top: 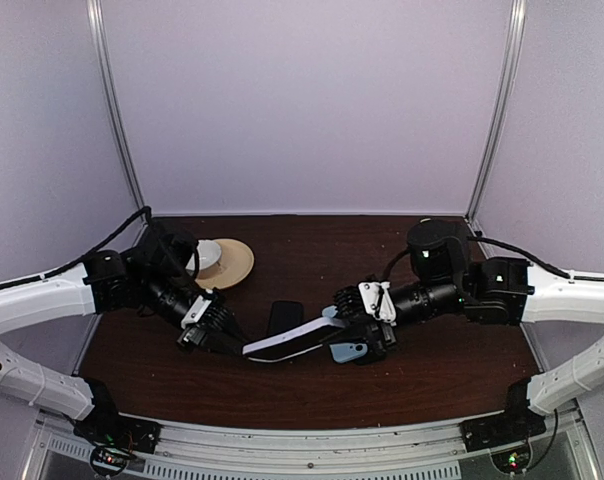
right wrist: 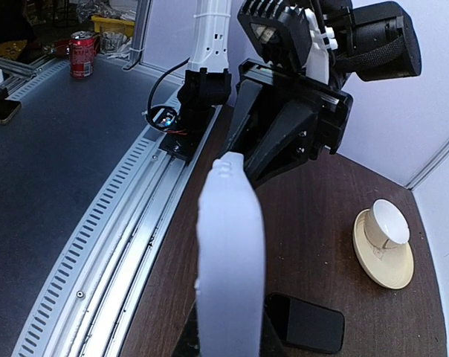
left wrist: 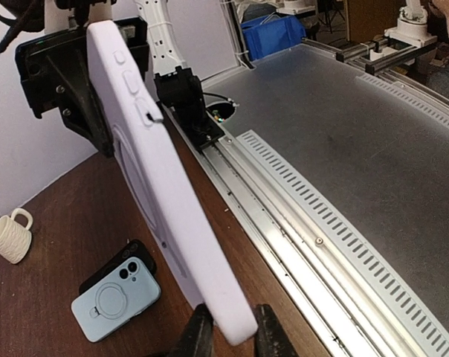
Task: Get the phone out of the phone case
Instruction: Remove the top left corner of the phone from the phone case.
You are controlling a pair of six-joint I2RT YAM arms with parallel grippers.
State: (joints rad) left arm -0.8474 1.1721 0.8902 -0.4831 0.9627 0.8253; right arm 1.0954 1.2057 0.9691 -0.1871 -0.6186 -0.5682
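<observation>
**Camera layout.** We see the dark brown wooden tabletop (top: pixel 312 395) from above and behind the arm bases (top: pixel 117 432), at a distance. The wrist cameras look close along the pale lilac slim phone case (top: pixel 282 341), facing one another. All views share that case, the tabletop and the slotted grey metal front rail (left wrist: pixel 314 212).

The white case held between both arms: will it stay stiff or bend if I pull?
Probably bends: in the top view the white case looks slightly bowed along its span. It looks thin and matte, so it is likely light and fairly grippy. The left fingers pinch only its tip, so it may twist.
</observation>
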